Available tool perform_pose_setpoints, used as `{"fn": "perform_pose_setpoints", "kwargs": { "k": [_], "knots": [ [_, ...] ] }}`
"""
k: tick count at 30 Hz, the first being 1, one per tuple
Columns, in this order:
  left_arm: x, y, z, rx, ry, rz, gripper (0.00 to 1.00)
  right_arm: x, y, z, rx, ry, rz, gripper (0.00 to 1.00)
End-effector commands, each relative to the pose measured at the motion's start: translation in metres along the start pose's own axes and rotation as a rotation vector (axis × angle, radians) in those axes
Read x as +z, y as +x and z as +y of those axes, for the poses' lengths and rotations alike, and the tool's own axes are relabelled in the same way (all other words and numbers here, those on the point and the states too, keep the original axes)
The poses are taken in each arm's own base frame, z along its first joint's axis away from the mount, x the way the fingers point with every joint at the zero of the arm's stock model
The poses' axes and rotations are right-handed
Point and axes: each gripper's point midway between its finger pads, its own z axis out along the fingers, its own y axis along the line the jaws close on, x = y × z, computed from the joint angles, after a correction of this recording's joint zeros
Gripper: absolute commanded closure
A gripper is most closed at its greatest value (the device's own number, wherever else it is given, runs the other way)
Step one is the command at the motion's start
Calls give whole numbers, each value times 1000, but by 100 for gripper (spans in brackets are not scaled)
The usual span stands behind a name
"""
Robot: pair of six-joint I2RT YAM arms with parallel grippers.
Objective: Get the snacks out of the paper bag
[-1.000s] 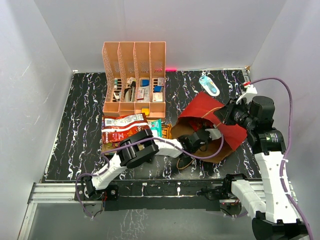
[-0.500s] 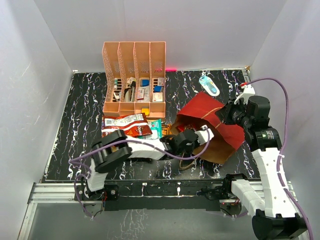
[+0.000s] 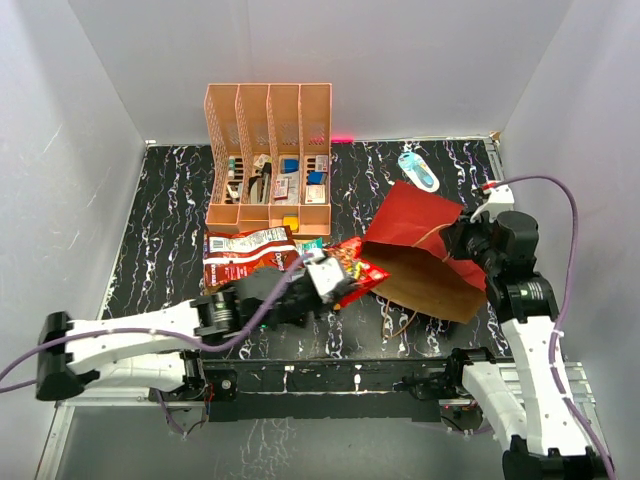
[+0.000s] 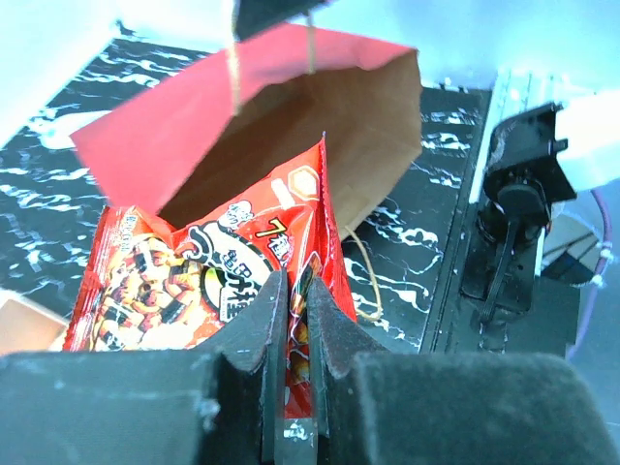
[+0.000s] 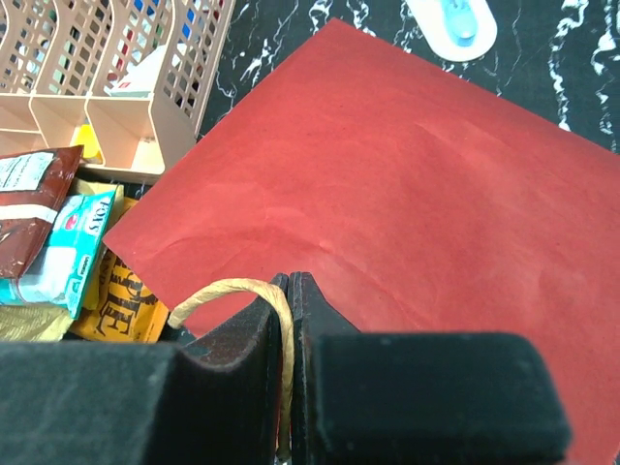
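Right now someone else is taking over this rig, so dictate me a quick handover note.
Left end effector: shut on the orange-red candy bag, mostly outside the mouth of the paper bag.
Right end effector: shut on its handle, lifting the mouth.
Done: red chip bag, teal-white packet and mustard-gold chip bag lie outside, beside it.
Left: set the candy bag down, then check inside; the interior is partly hidden.

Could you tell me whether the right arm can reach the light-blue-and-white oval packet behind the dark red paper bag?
Probably not: the right gripper is shut on the loop handle of the dark red paper bag. The light-blue-and-white oval packet lies uncovered beyond it.
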Motion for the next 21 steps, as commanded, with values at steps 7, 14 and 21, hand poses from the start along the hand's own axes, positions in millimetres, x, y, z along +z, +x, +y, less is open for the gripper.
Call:
{"fn": "perform_pose_setpoints", "kwargs": {
  "k": [7, 14, 21],
  "knots": [
    [-94, 9, 95, 0, -529, 173, 100, -20, -31, -1, -64, 25, -214, 92],
    [-110, 51, 165, -34, -753, 300, 100, -22, -29, 0, -68, 21, -222, 92],
    [-108, 91, 191, -59, -831, 370, 100, -20, -27, 1, -69, 10, -218, 92]
  ]
}}
